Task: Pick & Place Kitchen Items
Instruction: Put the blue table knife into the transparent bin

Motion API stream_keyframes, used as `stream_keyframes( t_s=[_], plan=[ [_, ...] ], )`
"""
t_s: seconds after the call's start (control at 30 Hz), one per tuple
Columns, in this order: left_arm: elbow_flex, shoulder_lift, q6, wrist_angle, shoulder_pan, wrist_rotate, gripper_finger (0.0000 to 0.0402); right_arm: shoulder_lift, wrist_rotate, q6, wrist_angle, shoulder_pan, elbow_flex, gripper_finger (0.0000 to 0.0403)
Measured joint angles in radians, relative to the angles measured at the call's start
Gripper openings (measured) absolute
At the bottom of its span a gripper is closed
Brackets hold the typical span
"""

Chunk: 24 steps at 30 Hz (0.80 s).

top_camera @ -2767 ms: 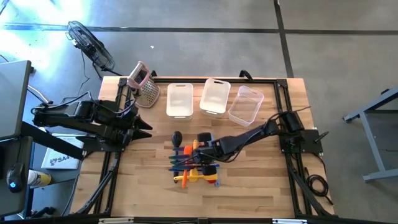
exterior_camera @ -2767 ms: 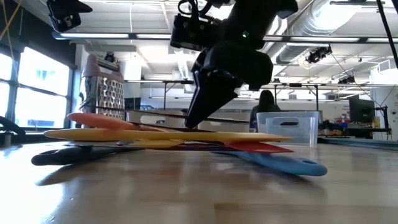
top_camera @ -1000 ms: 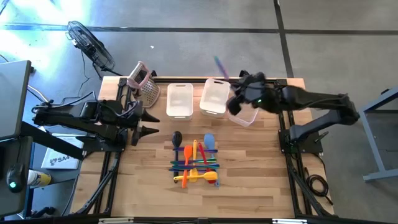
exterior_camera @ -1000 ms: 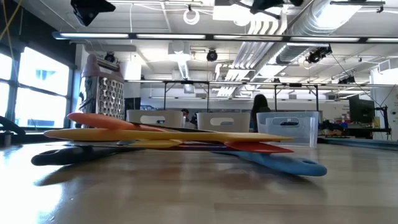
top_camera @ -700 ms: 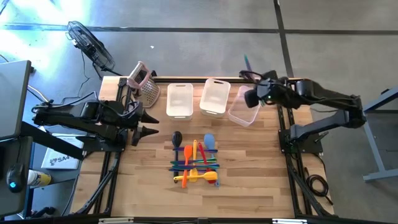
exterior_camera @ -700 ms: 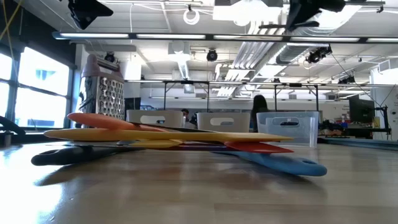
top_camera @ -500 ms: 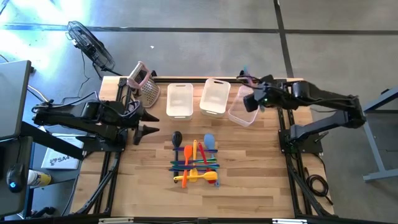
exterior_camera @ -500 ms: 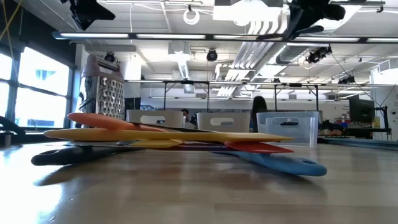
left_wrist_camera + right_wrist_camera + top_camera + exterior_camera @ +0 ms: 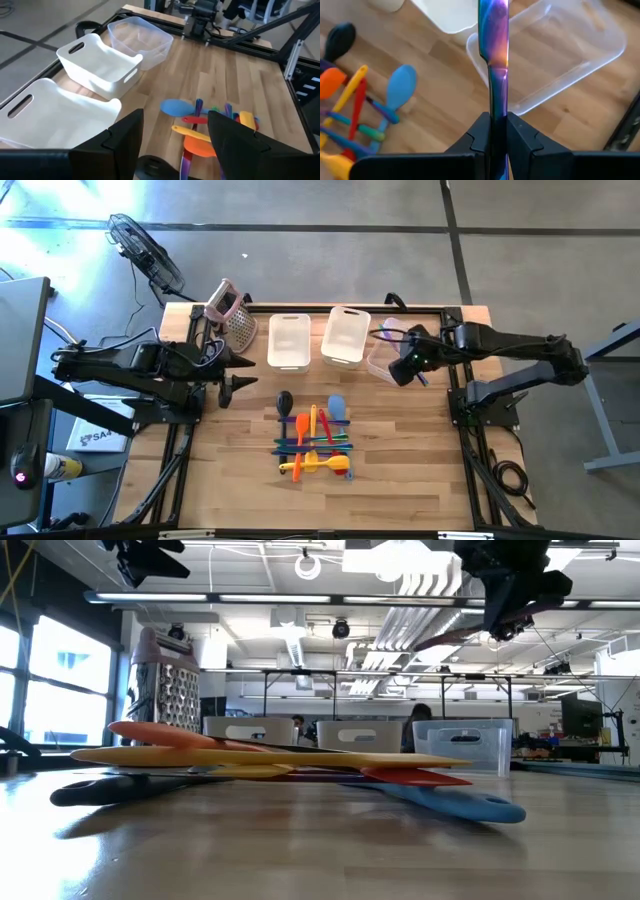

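The right pincer (image 9: pixel 400 370) has dropped from above the far edge of the surface (image 9: pixel 400 470) to the clear bin's (image 9: pixel 383 360) near right corner, pressed together on a purple utensil (image 9: pixel 493 60) that points over the bin. The left pincer (image 9: pixel 238 370) stays spread beside the grater (image 9: pixel 232 320). The other utensils (image 9: pixel 312 442) lie unmoved in their pile mid-surface.

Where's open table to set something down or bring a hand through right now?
Bare wood lies in front of the pile of coloured plastic utensils, and along both its sides. The back edge is crowded: metal box grater, two white bins, a clear bin under the right hand holding a purple utensil.
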Motion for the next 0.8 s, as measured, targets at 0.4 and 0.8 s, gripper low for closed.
stream_keyframes(
  t_s=[0.4,0.8],
  plan=[
    [-0.001,0.015,0.313,0.098,0.000,-0.186,0.0216,0.000,-0.140,0.016,-0.056,-0.024,0.000,0.0030],
    [-0.001,0.051,0.525,0.207,0.000,-0.252,0.0216,0.050,-0.336,0.053,-0.188,-0.194,0.001,0.0030]
  ],
)
